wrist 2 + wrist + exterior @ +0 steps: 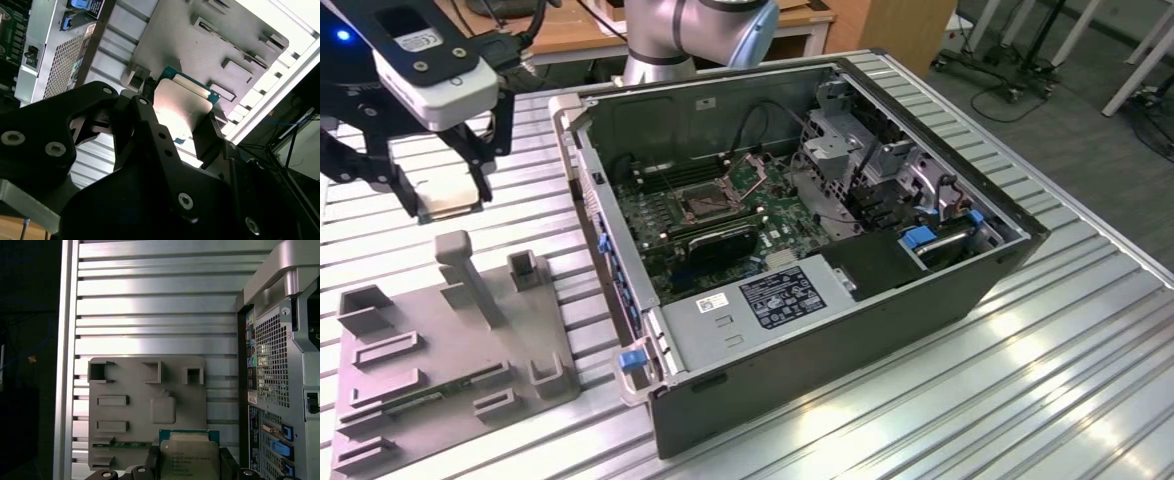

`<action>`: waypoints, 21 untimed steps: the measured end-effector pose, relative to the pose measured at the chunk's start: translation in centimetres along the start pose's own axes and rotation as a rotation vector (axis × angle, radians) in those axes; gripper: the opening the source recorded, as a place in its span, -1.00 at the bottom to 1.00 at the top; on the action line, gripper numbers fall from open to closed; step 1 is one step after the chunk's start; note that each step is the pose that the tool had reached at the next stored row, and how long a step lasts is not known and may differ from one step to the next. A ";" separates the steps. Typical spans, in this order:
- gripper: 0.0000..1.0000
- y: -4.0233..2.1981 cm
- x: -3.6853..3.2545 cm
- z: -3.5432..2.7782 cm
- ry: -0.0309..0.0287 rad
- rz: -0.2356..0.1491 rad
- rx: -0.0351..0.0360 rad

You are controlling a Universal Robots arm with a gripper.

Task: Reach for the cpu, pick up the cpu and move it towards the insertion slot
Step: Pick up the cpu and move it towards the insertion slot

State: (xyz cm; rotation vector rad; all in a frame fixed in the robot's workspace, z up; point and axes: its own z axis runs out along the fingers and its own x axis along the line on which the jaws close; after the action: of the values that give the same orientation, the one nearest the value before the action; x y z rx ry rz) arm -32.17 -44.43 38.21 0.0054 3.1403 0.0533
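My gripper (450, 200) is shut on the cpu (455, 206), a small square chip with a pale metal top, held in the air over the slatted table. It hangs to the exterior view's left of the open computer case (854, 300). In both wrist views the cpu (180, 107) (190, 460) sits clamped between the black fingers (207, 137) (152, 465), above the grey fixture tray (125, 385). The insertion slot (702, 206), a square socket with a dark centre, lies on the green board inside the case.
The grey fixture tray (440, 340) with upright blocks lies on the table below the gripper. The case's metal wall (594, 200) stands between the gripper and the board. Memory slots, cables and drive cages crowd the case's inside. A floor with stands lies beyond the table.
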 end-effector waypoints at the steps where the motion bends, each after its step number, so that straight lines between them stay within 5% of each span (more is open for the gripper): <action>1: 0.09 0.00 -0.15 0.00 -0.0001 0.000 0.0000; 10: 0.09 0.00 -1.38 0.00 -0.0001 0.000 0.0000; 21: 0.09 0.02 -1.57 -0.24 0.0001 0.000 0.0001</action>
State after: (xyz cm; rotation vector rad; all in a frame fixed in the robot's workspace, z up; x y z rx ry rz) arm -30.61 -44.43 38.45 0.0053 3.1404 0.0532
